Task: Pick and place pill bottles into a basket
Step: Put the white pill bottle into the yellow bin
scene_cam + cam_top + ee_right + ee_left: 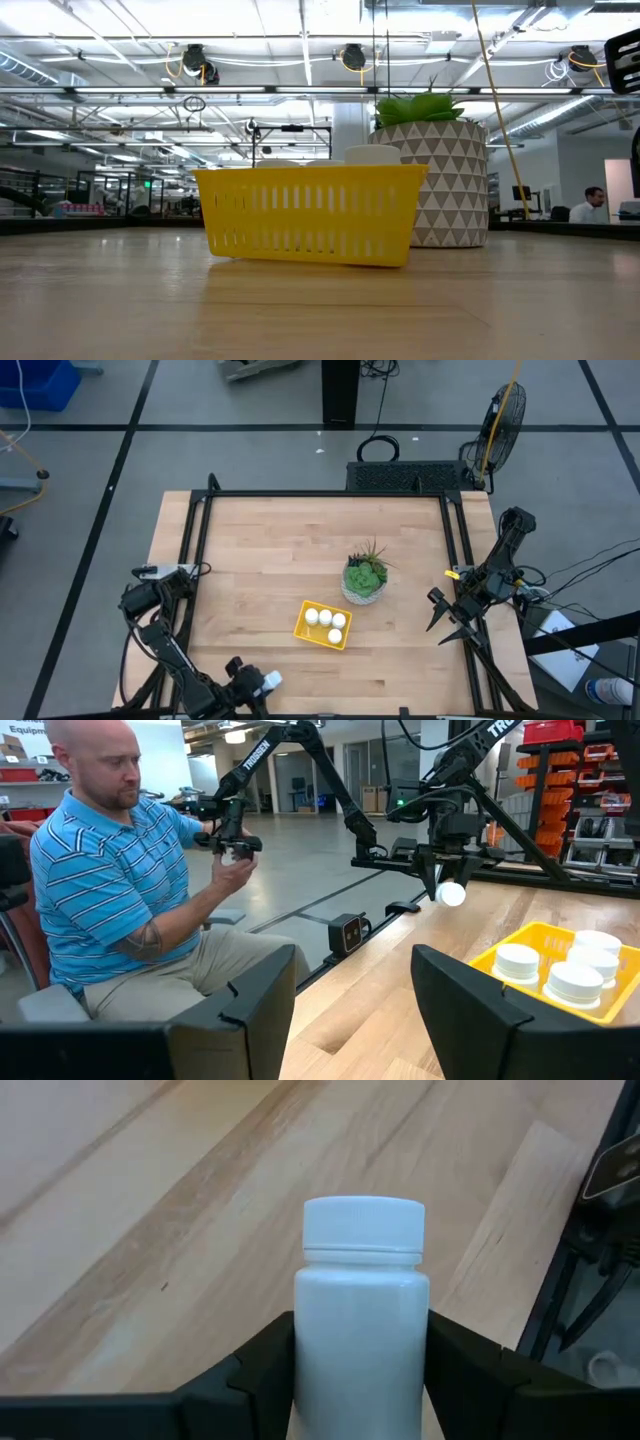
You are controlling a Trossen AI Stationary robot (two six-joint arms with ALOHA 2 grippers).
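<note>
The basket [322, 625] sits on the table [270, 540], just beside the plant pot [364, 586], and four bottles [325, 617] stand inside it. The fifth bottle [361, 1310] is away from the basket at the table's near edge, in the left gripper [255, 682], whose fingers [250, 1370] pinch its sides; in the right wrist view it shows off the table [452, 893]. The right gripper [452, 622] waits at the table's right edge, on the far side of the pot from the basket, jaws spread with nothing between them. Beyond the table a person [120, 890] in a striped shirt sits holding a handle.
</note>
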